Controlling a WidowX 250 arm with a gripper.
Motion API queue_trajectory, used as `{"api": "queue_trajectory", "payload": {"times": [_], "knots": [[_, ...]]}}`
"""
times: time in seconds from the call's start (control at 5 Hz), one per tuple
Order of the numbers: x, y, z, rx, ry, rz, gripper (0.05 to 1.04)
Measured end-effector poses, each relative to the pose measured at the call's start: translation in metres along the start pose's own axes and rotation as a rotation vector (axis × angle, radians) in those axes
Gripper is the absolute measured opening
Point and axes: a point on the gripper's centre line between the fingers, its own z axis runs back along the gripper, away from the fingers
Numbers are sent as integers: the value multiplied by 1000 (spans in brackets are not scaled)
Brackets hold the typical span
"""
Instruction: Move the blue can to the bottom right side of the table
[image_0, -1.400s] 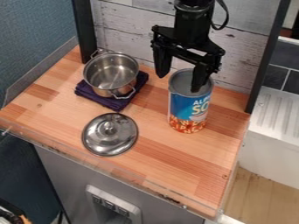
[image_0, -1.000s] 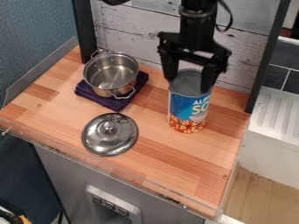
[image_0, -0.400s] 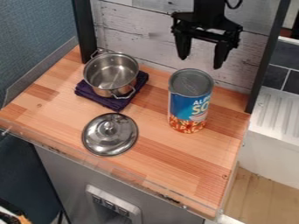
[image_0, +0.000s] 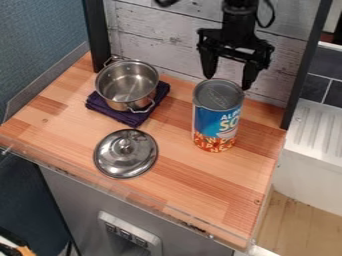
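Observation:
The black gripper (image_0: 228, 83) hangs at the upper right, with its two fingers spread wide and nothing held between them. Its fingertips are just above and behind the rim of the blue can (image_0: 218, 120), whose grey lid is in full view. The can stands upright on the right half of the wooden table (image_0: 200, 192), toward its back. Whether a fingertip touches the can cannot be told.
A steel pot (image_0: 125, 86) sits on a folded dark purple cloth (image_0: 120, 116) at the back left. A round steel lid (image_0: 125, 153) lies in front of it. A wooden wall (image_0: 160, 37) and a black post (image_0: 307, 65) bound the back and right.
From over the can, with fingers at its rim, the gripper has risen and shifted back and to the right, then come down slightly. The can has not moved.

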Motion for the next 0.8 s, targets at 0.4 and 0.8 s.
{"api": "queue_trajectory", "payload": {"times": [0.4,0.8], "knots": [[-25,-6,-16,-13,105,-12,999],[-65,-15,0,-9,136,-35,999]]}}
